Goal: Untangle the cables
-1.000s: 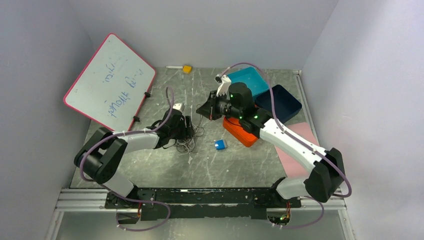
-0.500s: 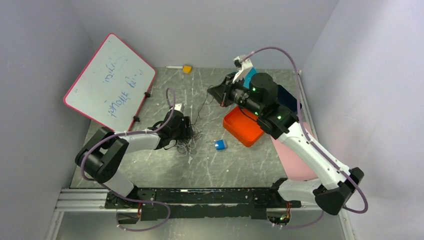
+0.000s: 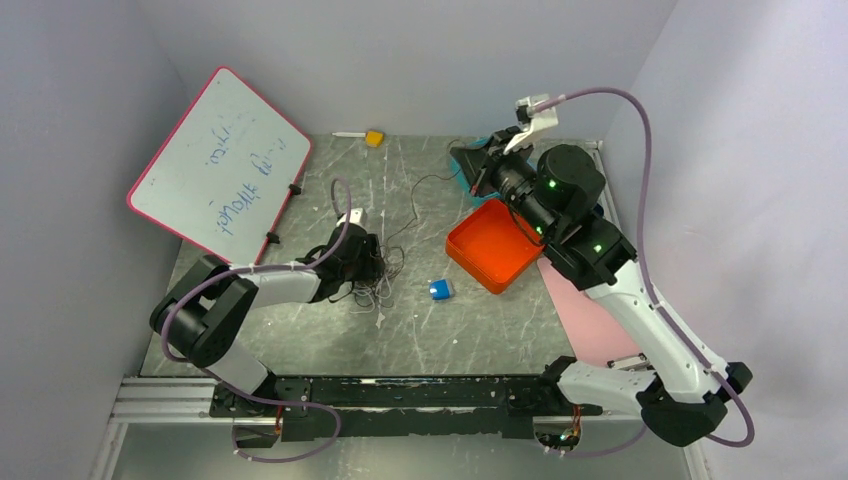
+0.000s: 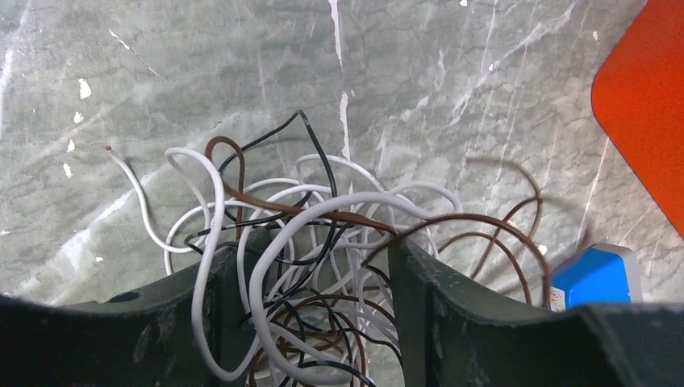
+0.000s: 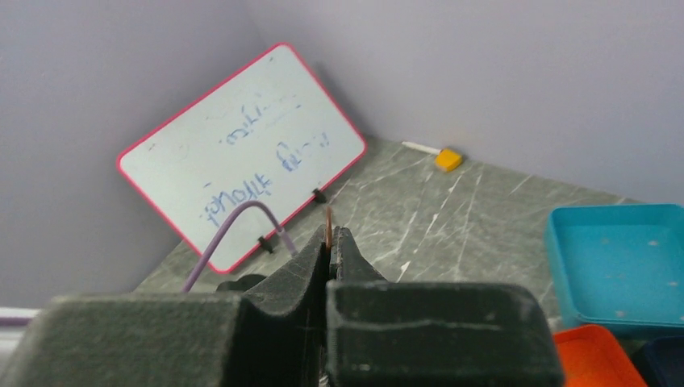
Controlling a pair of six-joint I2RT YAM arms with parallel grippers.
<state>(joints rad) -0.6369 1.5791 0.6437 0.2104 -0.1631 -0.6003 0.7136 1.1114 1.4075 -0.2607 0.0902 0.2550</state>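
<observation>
The cables [image 3: 375,280] lie as a small tangle of white, black and brown wires [image 4: 355,196] on the grey table, left of centre. My left gripper [image 3: 366,262] is down on the tangle. Its jaws stand apart, with many loose loops between the fingers [image 4: 321,246]. My right gripper [image 3: 463,166] is raised at the back right, over the trays. It is shut on the end of a thin brown cable [image 5: 328,218], which pokes out above the fingertips [image 5: 329,235]. That strand [image 3: 425,182] runs from the tangle up through the air to the right gripper.
An orange tray [image 3: 495,245] sits right of the tangle. A teal tray [image 5: 613,258] lies behind it. A small blue box [image 3: 440,289] lies near the cables. A whiteboard [image 3: 220,165] leans at the back left. There is a yellow block [image 3: 374,138] at the back and a pink sheet [image 3: 590,320] on the right.
My right arm has risen and swung back and to the right, drawing the brown strand out of the tangle. The left jaws have narrowed a little around the pile.
</observation>
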